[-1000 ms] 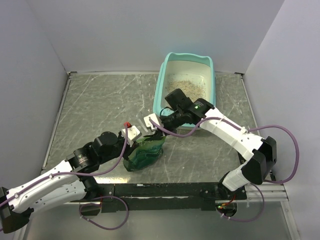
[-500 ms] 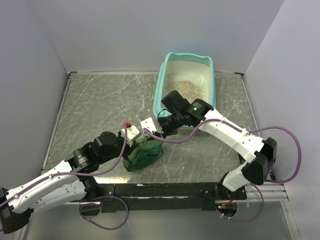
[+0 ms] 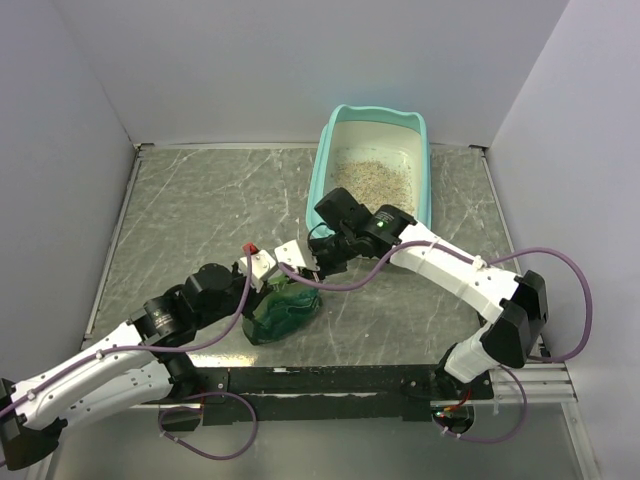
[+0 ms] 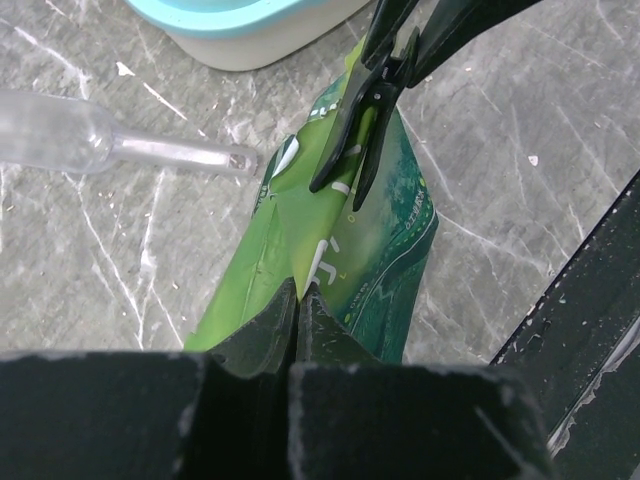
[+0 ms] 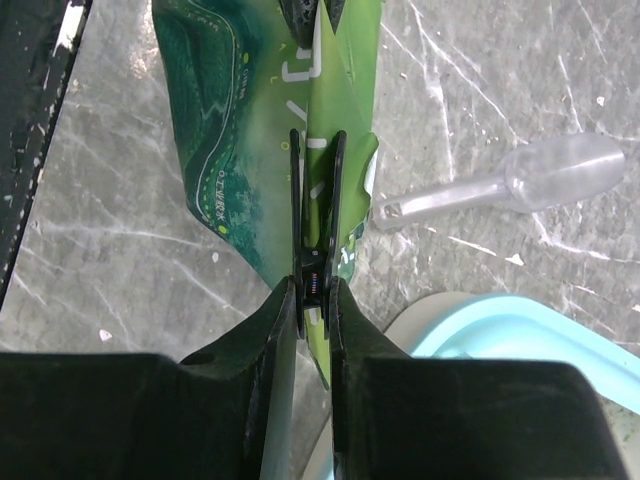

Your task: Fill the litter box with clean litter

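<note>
Both tools grip: the left gripper [image 4: 298, 292] is clamped shut on the green pouch [image 3: 283, 312], and the right gripper [image 5: 313, 285] pinches its black clip [image 4: 375, 85]. The litter box [image 3: 317, 190] is at one o'clock.

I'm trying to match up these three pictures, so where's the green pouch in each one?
Top external: green pouch lies low, just left of centre.
Left wrist: pouch fills the middle.
Right wrist: pouch at upper centre-left.
Shared landmark: the teal litter box.
</note>
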Robot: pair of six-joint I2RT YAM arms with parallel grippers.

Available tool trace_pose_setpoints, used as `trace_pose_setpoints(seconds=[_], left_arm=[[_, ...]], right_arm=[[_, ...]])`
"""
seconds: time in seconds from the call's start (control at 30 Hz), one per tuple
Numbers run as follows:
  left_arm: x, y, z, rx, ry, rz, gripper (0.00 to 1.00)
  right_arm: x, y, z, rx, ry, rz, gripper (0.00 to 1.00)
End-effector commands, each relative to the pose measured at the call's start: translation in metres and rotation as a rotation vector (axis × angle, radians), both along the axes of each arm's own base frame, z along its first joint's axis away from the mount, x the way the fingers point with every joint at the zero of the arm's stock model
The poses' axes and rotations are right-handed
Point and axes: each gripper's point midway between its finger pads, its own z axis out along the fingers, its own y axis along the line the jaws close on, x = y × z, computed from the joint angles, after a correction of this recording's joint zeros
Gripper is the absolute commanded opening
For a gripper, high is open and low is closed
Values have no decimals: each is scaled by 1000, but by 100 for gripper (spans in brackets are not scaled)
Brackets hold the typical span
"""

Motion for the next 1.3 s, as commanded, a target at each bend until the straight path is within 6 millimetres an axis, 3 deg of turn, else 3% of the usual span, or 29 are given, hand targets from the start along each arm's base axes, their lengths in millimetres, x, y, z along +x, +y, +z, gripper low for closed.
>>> trace_pose_setpoints(seconds=[0.0, 0.7, 0.87, 0.9, 1.1, 1.27], left_arm=[[7, -8, 31, -100, -65, 14, 1], [8, -7, 31, -100, -63, 18, 1], [8, -7, 31, -102, -63, 20, 1], [8, -8, 31, -101, -62, 17, 1], [8, -7, 31, -102, -65, 16, 1], [9, -7, 30, -99, -62, 25, 1]], right_arm=[[-24, 23, -26, 7, 113, 63, 1], [-61, 51, -45, 90, 255, 130, 18], [-66, 53, -51, 84, 265, 135, 48], [-66, 54, -51, 85, 266, 135, 99], [-65, 55, -49, 97, 249, 127, 100], [-59, 51, -34, 133, 187, 93, 100]])
